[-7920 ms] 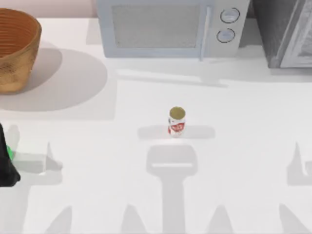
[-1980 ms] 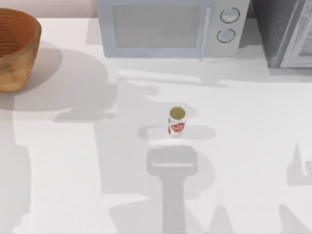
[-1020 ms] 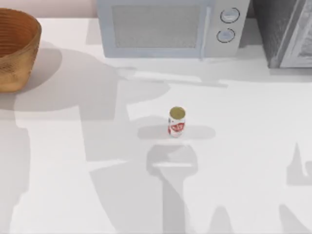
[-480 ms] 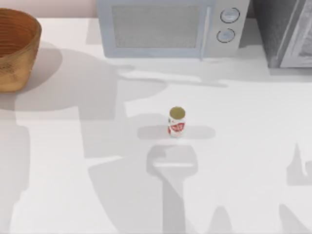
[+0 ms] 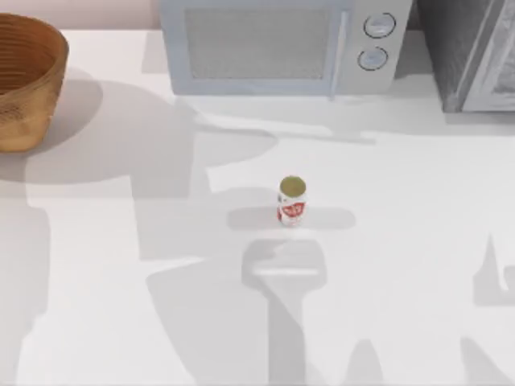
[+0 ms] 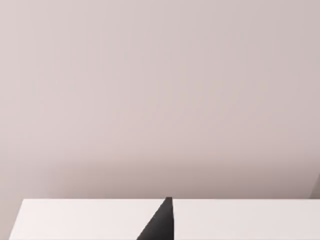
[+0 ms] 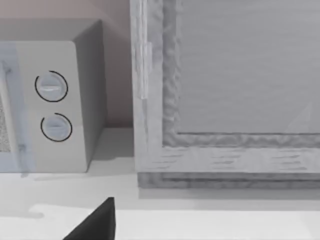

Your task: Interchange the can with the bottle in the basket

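The large round woven wicker basket (image 5: pixel 24 80), orange-brown with ribbed sides, sits at the far left corner of the white table (image 5: pixel 402 241), partly cut off by the top view's left edge; what lies inside it cannot be made out. A broad grey shadow spreads from it across the left half of the tabletop. Behind the table a pale pinkish wall (image 6: pixel 160 90) runs along the back.

Toward the middle, a pale blue-grey microwave oven (image 5: pixel 278 44) with a mesh door and two round dials stands against the back edge. In front of it, well apart and in open space near the table's centre, the small white cylindrical can (image 5: pixel 291 201) with a red label and dull gold top stands upright.

At the far right corner is a grey textured cabinet-like appliance (image 7: pixel 230 90), just beside the microwave.

A dark fingertip of the left gripper (image 6: pixel 160 225) shows above a white edge facing the wall, and a dark fingertip of the right gripper (image 7: pixel 95 222) faces the microwave and the grey appliance; whether either is spread or closed cannot be told.
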`<state>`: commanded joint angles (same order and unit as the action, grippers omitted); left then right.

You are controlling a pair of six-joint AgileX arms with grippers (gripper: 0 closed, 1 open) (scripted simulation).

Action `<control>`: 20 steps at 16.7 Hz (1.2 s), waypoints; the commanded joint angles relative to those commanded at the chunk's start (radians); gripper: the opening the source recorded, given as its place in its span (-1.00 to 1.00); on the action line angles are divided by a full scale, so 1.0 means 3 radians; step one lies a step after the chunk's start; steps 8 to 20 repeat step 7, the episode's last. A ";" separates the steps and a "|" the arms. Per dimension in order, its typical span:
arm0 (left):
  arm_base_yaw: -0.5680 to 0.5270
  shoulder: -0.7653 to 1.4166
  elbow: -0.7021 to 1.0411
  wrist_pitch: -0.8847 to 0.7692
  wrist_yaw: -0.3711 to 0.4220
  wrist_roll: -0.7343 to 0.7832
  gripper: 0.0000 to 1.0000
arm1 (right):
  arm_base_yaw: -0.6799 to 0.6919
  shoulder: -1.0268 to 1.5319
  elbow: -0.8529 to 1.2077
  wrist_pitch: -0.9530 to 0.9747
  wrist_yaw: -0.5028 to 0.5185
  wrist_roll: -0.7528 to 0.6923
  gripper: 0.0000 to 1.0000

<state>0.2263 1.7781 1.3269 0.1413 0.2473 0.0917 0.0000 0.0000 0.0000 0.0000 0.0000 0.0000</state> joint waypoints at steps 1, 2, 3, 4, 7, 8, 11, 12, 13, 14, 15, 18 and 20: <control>0.0000 0.0000 0.0000 0.0000 0.0000 0.0000 0.96 | 0.0000 0.0000 0.0000 0.0000 0.0000 0.0000 1.00; 0.0000 0.0000 0.0000 0.0000 0.0000 0.0000 1.00 | 0.0000 0.0000 0.0000 0.0000 0.0000 0.0000 1.00; 0.0000 0.0000 0.0000 0.0000 0.0000 0.0000 1.00 | 0.0000 0.0000 0.0000 0.0000 0.0000 0.0000 1.00; 0.0000 0.0000 0.0000 0.0000 0.0000 0.0000 1.00 | 0.0000 0.0000 0.0000 0.0000 0.0000 0.0000 1.00; 0.0000 0.0000 0.0000 0.0000 0.0000 0.0000 1.00 | 0.0000 0.0000 0.0000 0.0000 0.0000 0.0000 1.00; 0.0000 0.0000 0.0000 0.0000 0.0000 0.0000 1.00 | 0.0000 0.0000 0.0000 0.0000 0.0000 0.0000 1.00; 0.0000 0.0000 0.0000 0.0000 0.0000 0.0000 1.00 | 0.0000 0.0000 0.0000 0.0000 0.0000 0.0000 1.00; 0.0000 0.0000 0.0000 0.0000 0.0000 0.0000 1.00 | 0.0000 0.0000 0.0000 0.0000 0.0000 0.0000 1.00; 0.0000 0.0000 0.0000 0.0000 0.0000 0.0000 1.00 | 0.0000 0.0000 0.0000 0.0000 0.0000 0.0000 1.00; 0.0000 0.0000 0.0000 0.0000 0.0000 0.0000 1.00 | 0.0000 0.0000 0.0000 0.0000 0.0000 0.0000 1.00; 0.0000 0.0000 0.0000 0.0000 0.0000 0.0000 1.00 | 0.0000 0.0000 0.0000 0.0000 0.0000 0.0000 1.00; 0.0000 0.0000 0.0000 0.0000 0.0000 0.0000 1.00 | 0.0000 0.0000 0.0000 0.0000 0.0000 0.0000 1.00; 0.0000 0.0000 0.0000 0.0000 0.0000 0.0000 1.00 | 0.0000 0.0000 0.0000 0.0000 0.0000 0.0000 1.00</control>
